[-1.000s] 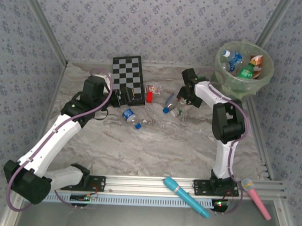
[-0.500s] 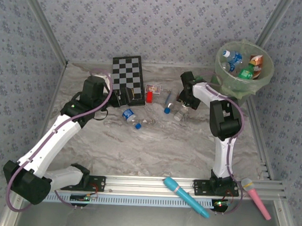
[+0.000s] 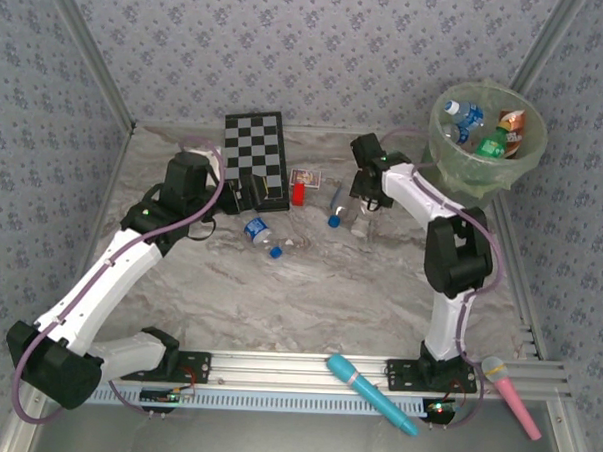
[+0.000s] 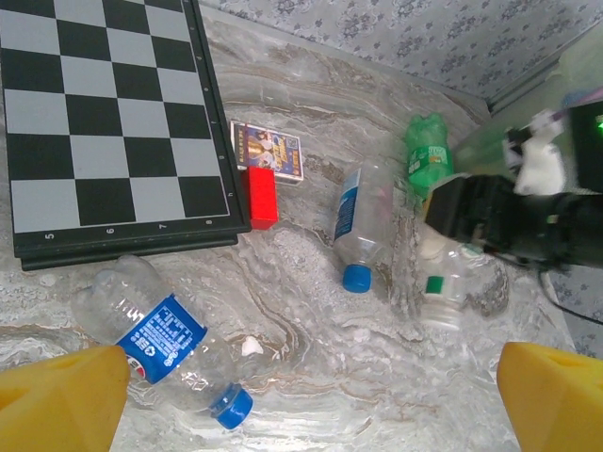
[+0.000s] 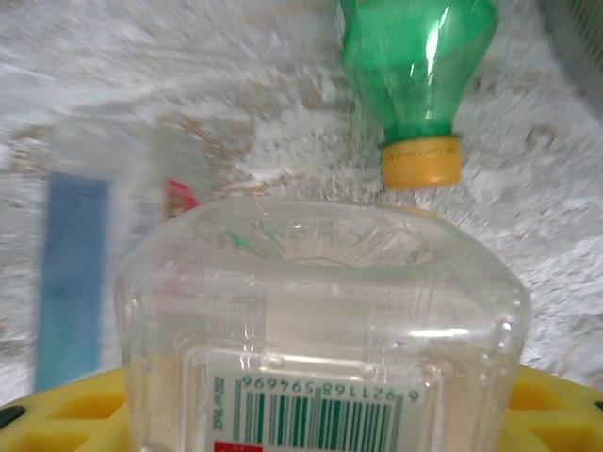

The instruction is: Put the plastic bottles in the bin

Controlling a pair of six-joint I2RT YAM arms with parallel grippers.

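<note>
Marbled table (image 3: 308,296) is being seen from above, the bin (image 3: 462,165) lying upper right of the nearer right gripper (image 3: 363,201); the left gripper (image 4: 306,400) is being held wide and empty; a clear bottle (image 5: 320,320) is being pinched between the right's yellow fingers (image 5: 66,424).

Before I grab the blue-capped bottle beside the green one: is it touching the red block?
Apart. The left wrist view shows bare table between that blue-capped bottle and the red block.
</note>
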